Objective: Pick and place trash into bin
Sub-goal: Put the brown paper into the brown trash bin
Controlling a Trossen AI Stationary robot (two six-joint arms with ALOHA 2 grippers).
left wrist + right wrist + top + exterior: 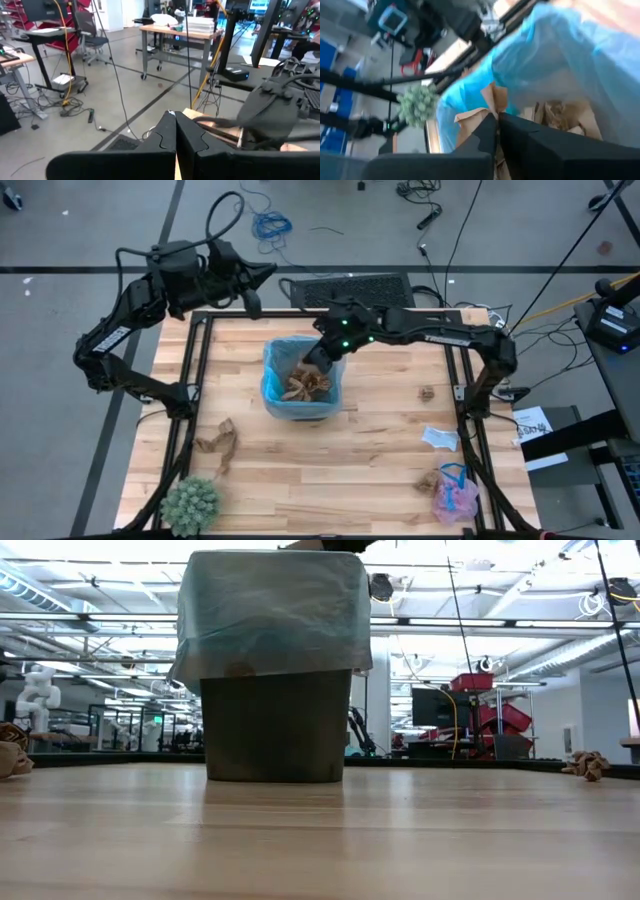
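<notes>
The bin (300, 380), dark and lined with a light-blue bag, stands mid-table with brown paper wads (305, 387) inside; in the low view the bin (275, 670) fills the middle. My right gripper (318, 360) reaches over the bin's far rim, shut on a brown paper scrap (487, 105). My left gripper (266, 276) is raised beyond the table's far left corner, shut (175, 132) and holding nothing. More trash lies on the table: a brown paper piece (218, 445), a small brown wad (427, 394), a white paper bit (440, 438) and a pink mesh puff (455, 495). My right gripper pinches an edge of the brown paper scrap (492, 100) between its two fingertips (485, 131). It comes slanting down from the table's far right side. The scrap is clear of the table, inside the bin's blue-lined mouth, above the wads lying there (560, 116).
A round green spiky plant (190, 505) sits at the near left corner. A dark keyboard (350, 288) lies past the far edge. Black frame rails (196, 380) run along the table's left and right sides. Bare wood lies near the bin's front.
</notes>
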